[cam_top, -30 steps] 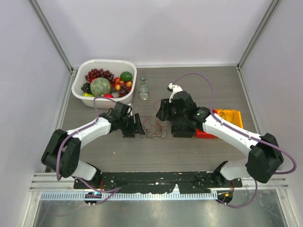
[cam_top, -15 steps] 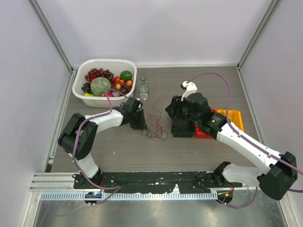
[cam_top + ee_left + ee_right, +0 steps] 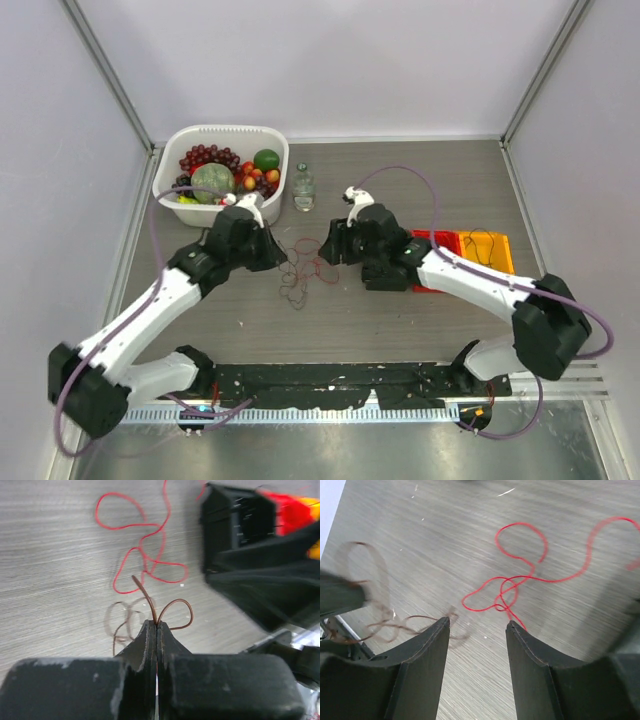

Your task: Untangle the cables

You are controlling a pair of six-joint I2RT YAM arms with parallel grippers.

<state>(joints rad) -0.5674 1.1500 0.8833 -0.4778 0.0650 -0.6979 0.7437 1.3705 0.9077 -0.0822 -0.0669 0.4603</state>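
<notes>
The cables are thin red and brown wires lying loose on the wooden table between the two arms (image 3: 300,268). My left gripper (image 3: 157,624) is shut on a brown cable (image 3: 176,611), which loops up from its fingertips a little above the table. A red cable (image 3: 145,565) lies in curls just beyond it. In the top view the left gripper (image 3: 278,256) sits at the left edge of the wires. My right gripper (image 3: 477,625) hangs open over the table, red cable (image 3: 520,580) ahead of its right finger and blurred brown cable (image 3: 395,625) off to its left. It holds nothing.
A white basket (image 3: 225,130) of fruit stands at the back left with a small clear bottle (image 3: 303,187) beside it. A black box (image 3: 385,270) and a red and orange tray (image 3: 497,262) sit under the right arm.
My left gripper has closed on the brown cable and pulled it left and up. The right gripper has swung left toward the red cable, still open.
</notes>
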